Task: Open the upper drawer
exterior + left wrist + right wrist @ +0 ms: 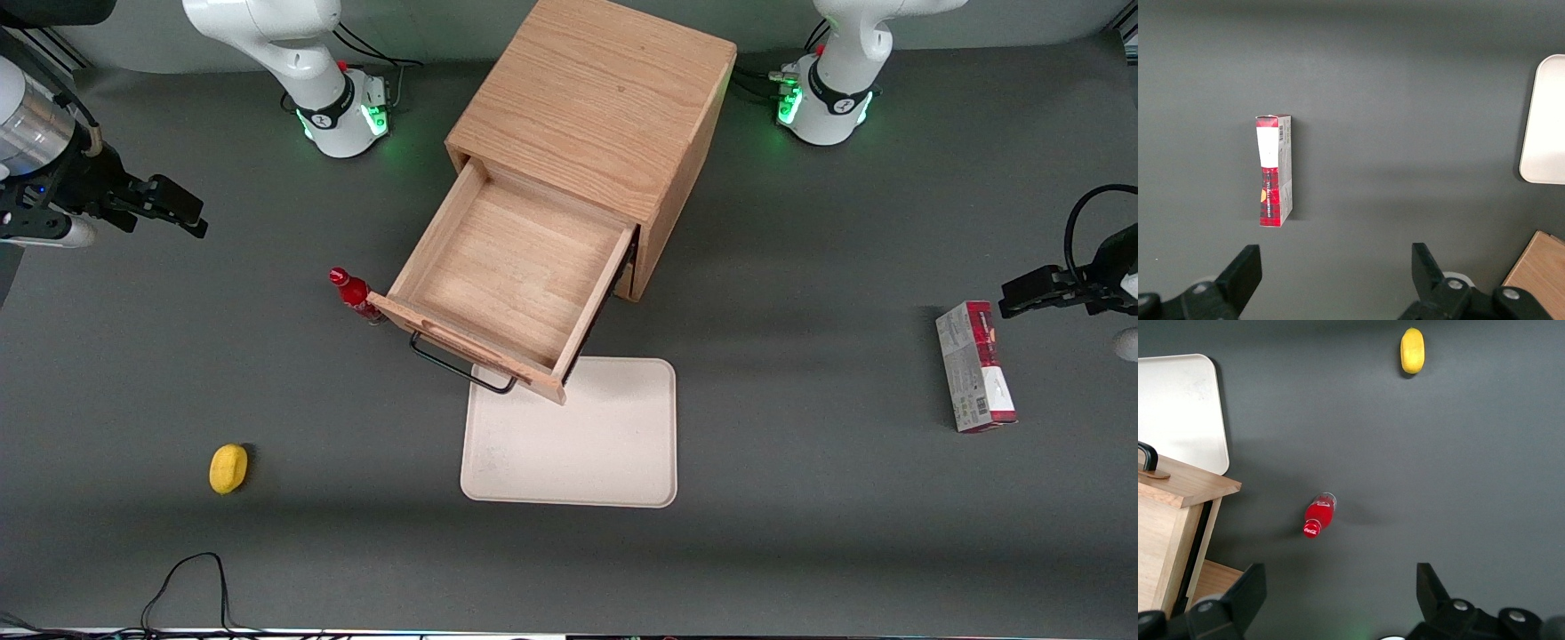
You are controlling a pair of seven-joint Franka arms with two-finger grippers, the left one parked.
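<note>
Nearest the camera: cream tray (569, 433). Upper drawer (507, 280) mid-worktop, fully extended above it. Gripper (169, 206) open, empty, at the working arm's edge. Best kept clear; nothing left to pull.

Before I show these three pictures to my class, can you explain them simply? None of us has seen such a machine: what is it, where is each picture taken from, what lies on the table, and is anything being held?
These are two white robot arms bolted to a grey table. One picture looks down on the whole table from the front; the other two come from cameras on the arms' wrists.

Only one arm works. Its gripper, a two-fingered claw, hangs open at its end of the table, holding nothing.

In the middle stands a wooden cabinet. Its upper drawer is pulled out and looks empty; its black handle overhangs a pale tray. A red bottle stands beside the drawer front. A yellow lemon-like object lies nearer the front camera. A red and white carton lies toward the parked arm's end.
</note>
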